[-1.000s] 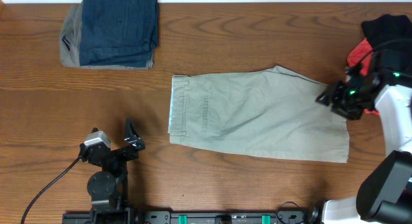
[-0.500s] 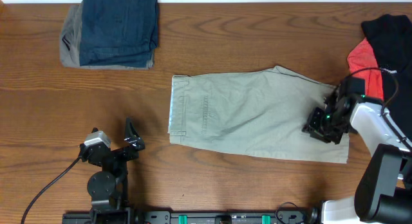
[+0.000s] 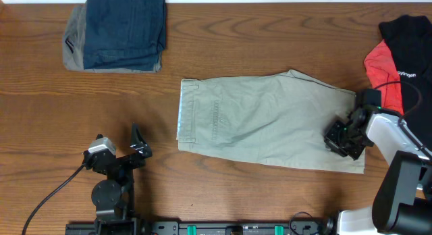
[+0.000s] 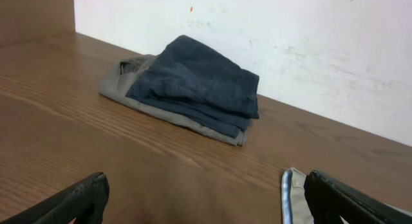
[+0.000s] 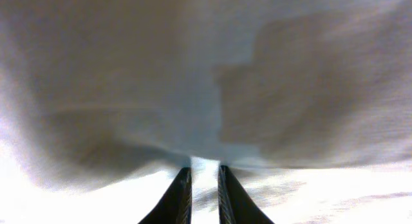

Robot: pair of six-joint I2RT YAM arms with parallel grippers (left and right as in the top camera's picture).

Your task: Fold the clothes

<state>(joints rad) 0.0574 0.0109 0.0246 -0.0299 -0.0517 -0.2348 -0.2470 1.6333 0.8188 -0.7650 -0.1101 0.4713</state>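
**First voice:** Where are the clothes?

**Second voice:** A pair of khaki trousers (image 3: 263,117) lies flat in the middle of a wooden bench (image 3: 270,46), seen from above. Its long axis runs side to side. The waistband (image 3: 187,112) is toward the left arm's side and the leg ends (image 3: 351,161) toward the right.

**First voice:** Which hand is nearer?

**Second voice:** The right hand (image 3: 336,137). It sits on the leg end, touching the cloth. In its own camera its two fingers (image 5: 182,198) stand narrow, nearly together, with pale cloth gathered at the tips. That view is blurred, but it reads as a pinch on the fabric. The left hand (image 3: 138,146) is off the trousers, near the waistband corner on the robot's side. Its fingers are spread wide and hold nothing.

**First voice:** What does the coming move turn on?

**Second voice:** Most likely this: the waistband lies straight across from the right hand, along the trousers' length. A fold would carry the leg end over the garment toward it.

**First voice:** Anything in the way?

**Second voice:** Nothing lies on the trousers. Folded dark blue jeans (image 3: 125,25) on a grey garment (image 3: 73,42) sit at the far left corner, well apart. A heap of black and red garments (image 3: 398,39) lies near the right hand, at the far right edge. A lift might brush it, though the fold leads away from it.
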